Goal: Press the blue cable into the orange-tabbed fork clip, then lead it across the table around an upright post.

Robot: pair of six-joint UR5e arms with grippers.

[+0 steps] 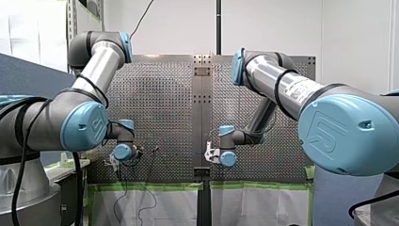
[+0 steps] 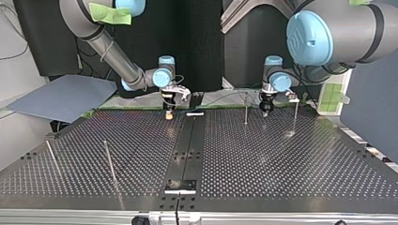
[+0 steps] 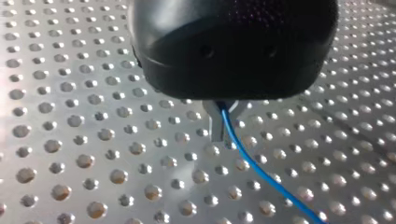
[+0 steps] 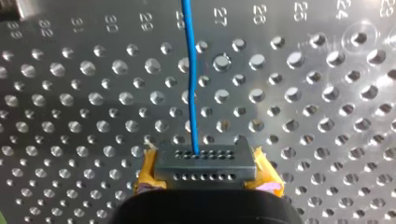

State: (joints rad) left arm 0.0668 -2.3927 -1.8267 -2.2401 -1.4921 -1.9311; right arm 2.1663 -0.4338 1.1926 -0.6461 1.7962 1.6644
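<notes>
Two robot arms work along the edge of a perforated worktop nearest their bases. A thin upright post stands there. Just beside the post, on its outer side, the left gripper pinches the blue cable between closed metal fingers. Farther from the post, on its other side, the right gripper clamps yellow pads on a dark holed block where the cable ends. The cable probably stretches between them, past the post. No fork clip can be made out.
</notes>
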